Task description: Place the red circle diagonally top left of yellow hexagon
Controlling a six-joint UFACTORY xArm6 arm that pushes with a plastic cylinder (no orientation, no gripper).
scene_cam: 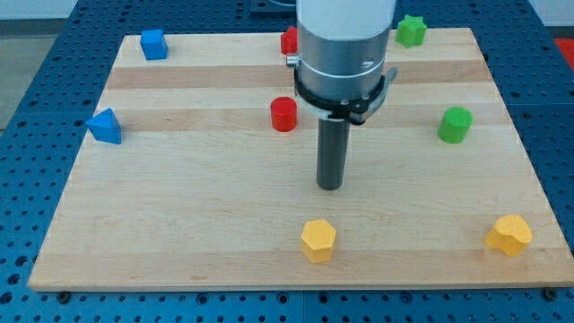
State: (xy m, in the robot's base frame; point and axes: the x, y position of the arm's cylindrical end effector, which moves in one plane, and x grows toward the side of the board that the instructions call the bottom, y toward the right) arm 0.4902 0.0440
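Note:
The red circle (283,114) stands near the board's middle, a little toward the view's top. The yellow hexagon (318,240) sits near the board's bottom edge, below the middle. My tip (330,186) rests on the board between them, to the lower right of the red circle and above the yellow hexagon, touching neither. The arm's grey body hides the board just above the rod.
A second red block (289,40) is partly hidden behind the arm at the top. A blue cube (153,44) is top left, a blue block (105,126) at the left edge. A green star (411,30) is top right, a green cylinder (455,124) right, a yellow block (509,235) bottom right.

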